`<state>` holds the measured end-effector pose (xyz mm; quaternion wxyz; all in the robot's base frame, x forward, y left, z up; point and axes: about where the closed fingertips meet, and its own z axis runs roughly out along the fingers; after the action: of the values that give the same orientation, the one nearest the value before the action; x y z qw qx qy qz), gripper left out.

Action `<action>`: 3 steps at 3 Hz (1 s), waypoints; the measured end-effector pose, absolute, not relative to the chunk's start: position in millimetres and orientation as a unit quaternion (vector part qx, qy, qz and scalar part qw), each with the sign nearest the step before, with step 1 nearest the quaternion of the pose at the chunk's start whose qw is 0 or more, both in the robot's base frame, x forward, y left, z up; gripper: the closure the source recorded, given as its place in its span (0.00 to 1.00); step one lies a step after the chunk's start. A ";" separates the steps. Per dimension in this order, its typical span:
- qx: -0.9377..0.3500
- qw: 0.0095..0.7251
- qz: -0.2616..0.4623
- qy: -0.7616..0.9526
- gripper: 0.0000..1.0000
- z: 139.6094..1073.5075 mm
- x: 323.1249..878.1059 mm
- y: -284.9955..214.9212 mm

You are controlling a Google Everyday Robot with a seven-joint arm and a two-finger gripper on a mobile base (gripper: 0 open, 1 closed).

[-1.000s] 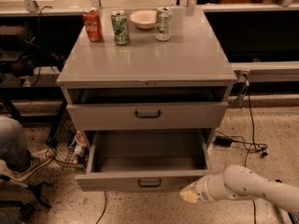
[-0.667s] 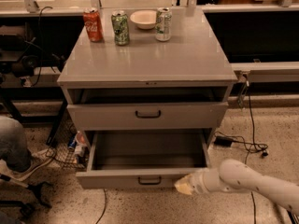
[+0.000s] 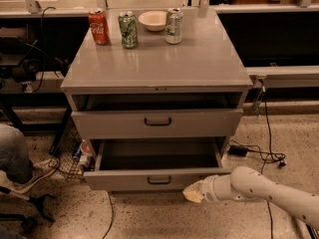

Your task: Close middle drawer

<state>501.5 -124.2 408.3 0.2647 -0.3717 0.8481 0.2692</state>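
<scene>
My end effector (image 3: 192, 193), apart or together I cannot tell, sits just before the right end of the pulled-out middle drawer (image 3: 124, 180), whose wide front runs left-right, so I judge the push goes straight back into the desk (image 3: 199, 68).

Matt grey metal middle drawer (image 3: 124, 179), with the smooth pale hand (image 3: 193, 193) at its front corner.
</scene>
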 end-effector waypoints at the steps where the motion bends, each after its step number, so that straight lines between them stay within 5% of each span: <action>1: -0.366 0.274 0.261 0.850 1.00 401.1 503.9 -131.1; 3: -0.356 0.331 0.225 0.845 1.00 387.5 549.5 -159.6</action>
<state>549.5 -159.6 387.5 0.3308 -0.3557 0.8446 0.2250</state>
